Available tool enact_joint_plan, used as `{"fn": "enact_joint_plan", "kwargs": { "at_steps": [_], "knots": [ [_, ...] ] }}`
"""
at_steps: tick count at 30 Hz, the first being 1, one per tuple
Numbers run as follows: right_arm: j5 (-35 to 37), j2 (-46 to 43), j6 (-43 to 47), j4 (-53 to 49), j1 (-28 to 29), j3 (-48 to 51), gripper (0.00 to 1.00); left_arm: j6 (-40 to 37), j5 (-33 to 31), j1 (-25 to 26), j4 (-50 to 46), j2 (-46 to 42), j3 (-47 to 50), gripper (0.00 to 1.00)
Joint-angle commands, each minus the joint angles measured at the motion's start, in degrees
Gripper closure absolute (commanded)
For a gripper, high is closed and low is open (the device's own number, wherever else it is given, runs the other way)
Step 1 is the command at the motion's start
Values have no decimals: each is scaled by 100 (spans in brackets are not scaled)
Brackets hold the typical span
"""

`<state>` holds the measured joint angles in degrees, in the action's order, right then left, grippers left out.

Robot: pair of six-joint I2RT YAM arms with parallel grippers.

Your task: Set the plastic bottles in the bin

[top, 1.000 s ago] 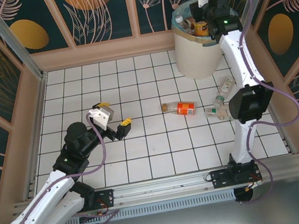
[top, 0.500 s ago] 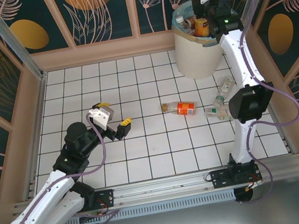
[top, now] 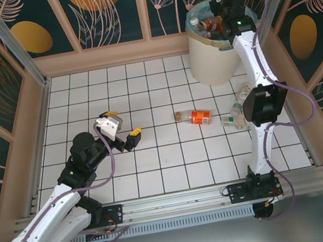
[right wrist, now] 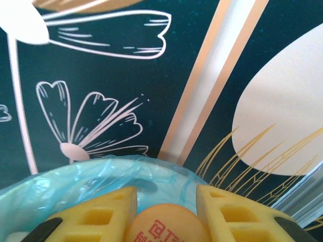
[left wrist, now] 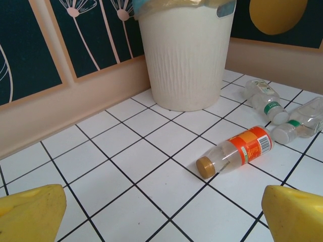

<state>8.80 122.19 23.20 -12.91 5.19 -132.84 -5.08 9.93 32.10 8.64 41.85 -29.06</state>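
Note:
The cream-white bin (top: 216, 57) with its light blue bag stands at the back right. My right gripper (top: 219, 15) hangs over its mouth, shut on a bottle (top: 212, 24) with an orange label. In the right wrist view that bottle's orange cap (right wrist: 166, 227) sits between my yellow fingers (right wrist: 106, 212), above the blue liner (right wrist: 86, 181). My left gripper (top: 128, 137) is open and well above the floor, with nothing between its fingertips (left wrist: 30, 214). An orange-labelled bottle (top: 194, 116) (left wrist: 236, 151) lies right of it. Two clear bottles (top: 243, 94) (top: 233, 119) lie beside the right arm.
More bottles lie inside the bin (top: 196, 23). In the left wrist view the bin (left wrist: 184, 55) stands against the patterned back wall, with the two clear bottles (left wrist: 265, 100) (left wrist: 303, 121) to its right. Wooden walls fence the white tiled floor (top: 144, 87).
My right gripper has shifted slightly right and back over the bin, and the held bottle has tilted toward the bin's middle. The left arm and the floor bottles have not moved.

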Motion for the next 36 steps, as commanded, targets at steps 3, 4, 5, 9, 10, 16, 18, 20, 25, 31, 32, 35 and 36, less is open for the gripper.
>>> {"fn": "enact_joint_plan", "kwargs": {
  "at_steps": [3,4,5,9,10,16,18,20,25,31,32,35,36],
  "knots": [
    [73,281,474,316,-21,463,72,-90,-53,7,-47,83,50,1],
    [56,310,475,298,2,517,72,-98,-61,7,-60,88,49,1],
    [47,316,474,291,21,601,72,-100,-59,5,-56,100,50,1],
    [43,344,419,313,52,829,73,-107,-53,6,-56,131,43,1],
    [43,377,382,262,44,809,73,-107,-49,7,-64,140,45,1],
    [-301,443,98,-380,44,709,65,-131,-49,7,-99,153,58,1],
    [-545,301,-170,-535,45,722,59,-128,-44,6,-100,158,56,1],
    [-842,35,-508,-617,44,762,51,-130,-44,4,-100,166,54,1],
    [-1662,-711,-1318,-470,45,977,30,-139,-35,6,-143,175,45,1],
    [-2222,-1608,-2035,447,-16,1836,8,-148,-31,7,-170,123,55,1],
    [-2295,-1680,-2123,519,-40,1913,9,-146,-33,7,-175,114,53,1],
    [-2410,-1780,-2298,567,-93,2035,23,-140,-35,5,-188,87,66,1],
    [-2426,-1783,-2326,556,-103,2080,31,-142,-39,9,-196,80,66,1]
  ]
}}
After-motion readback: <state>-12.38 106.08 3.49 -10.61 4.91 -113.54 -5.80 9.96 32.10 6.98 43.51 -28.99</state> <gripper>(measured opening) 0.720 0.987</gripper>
